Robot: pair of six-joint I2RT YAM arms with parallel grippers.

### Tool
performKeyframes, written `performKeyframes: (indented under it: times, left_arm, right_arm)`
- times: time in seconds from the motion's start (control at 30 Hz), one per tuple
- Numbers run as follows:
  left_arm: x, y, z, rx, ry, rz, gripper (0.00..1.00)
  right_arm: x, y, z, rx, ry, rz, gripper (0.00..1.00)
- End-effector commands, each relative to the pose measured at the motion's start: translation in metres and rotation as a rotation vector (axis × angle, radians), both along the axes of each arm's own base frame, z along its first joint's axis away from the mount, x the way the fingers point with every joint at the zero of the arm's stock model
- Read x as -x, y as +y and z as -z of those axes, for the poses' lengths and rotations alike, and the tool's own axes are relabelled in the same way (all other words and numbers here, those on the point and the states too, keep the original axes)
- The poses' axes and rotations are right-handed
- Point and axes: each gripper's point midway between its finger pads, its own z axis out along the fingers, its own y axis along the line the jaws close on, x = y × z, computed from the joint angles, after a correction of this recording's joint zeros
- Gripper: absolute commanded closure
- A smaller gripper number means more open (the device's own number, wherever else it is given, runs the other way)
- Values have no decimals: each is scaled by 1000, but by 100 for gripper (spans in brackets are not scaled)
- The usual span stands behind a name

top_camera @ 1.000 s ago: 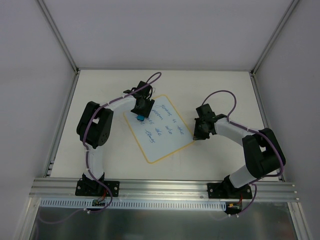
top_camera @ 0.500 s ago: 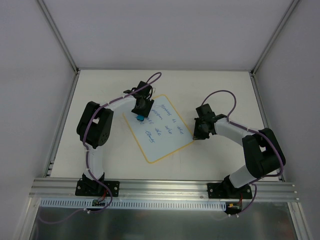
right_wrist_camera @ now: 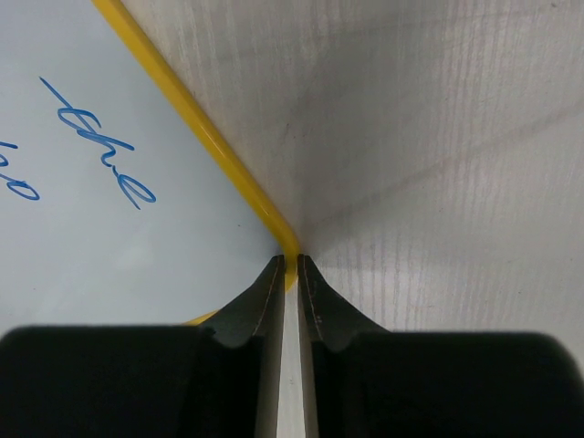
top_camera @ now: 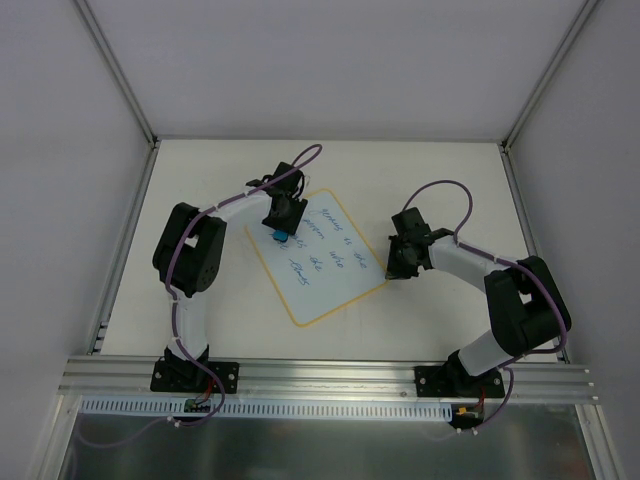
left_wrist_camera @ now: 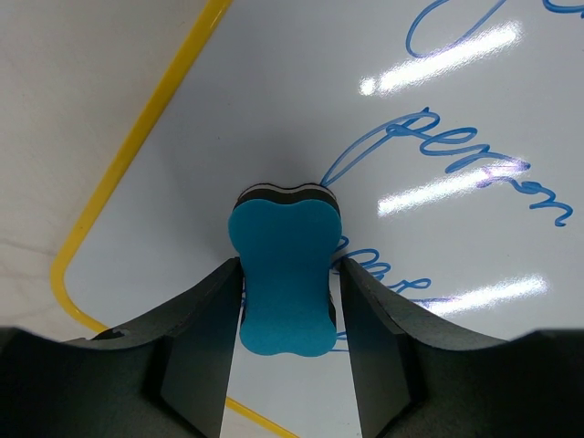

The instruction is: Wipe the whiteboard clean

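Observation:
The whiteboard (top_camera: 322, 268) lies tilted on the table, with a yellow border and blue handwriting (left_wrist_camera: 461, 164) on it. My left gripper (top_camera: 281, 234) is at the board's upper left and is closing around a blue eraser (left_wrist_camera: 281, 274). The eraser's dark underside rests on the board next to the writing. My right gripper (top_camera: 392, 270) is shut. Its tips (right_wrist_camera: 291, 263) sit at the board's right corner on the yellow border (right_wrist_camera: 187, 123). More blue writing (right_wrist_camera: 105, 155) shows to their left.
The pale table (top_camera: 440, 180) is walled by white panels at the back and both sides. An aluminium rail (top_camera: 330, 378) carrying both arm bases runs along the near edge. Purple cables loop over each arm.

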Motion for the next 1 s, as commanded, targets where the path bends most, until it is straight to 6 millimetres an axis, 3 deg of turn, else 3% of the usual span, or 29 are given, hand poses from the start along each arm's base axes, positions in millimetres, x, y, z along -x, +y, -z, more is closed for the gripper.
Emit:
performKeyframes:
  times: [0.0,0.37,0.67,0.97]
  left_arm:
    - [-11,1,-37,42,-70,-17,53]
    - [-13,-1,-42,57,-75,-18,54]
    - [-9,1,-33,51,-51,-18,55]
    - [-8,0,-30,48,-40,-16,69]
  right_arm:
    - [10,-7,14,42,35,-3,87]
    - [12,-7,16,44,38,-6,87]
    - [15,-8,18,48,44,-6,86]
    - [16,-8,21,49,54,-2,87]
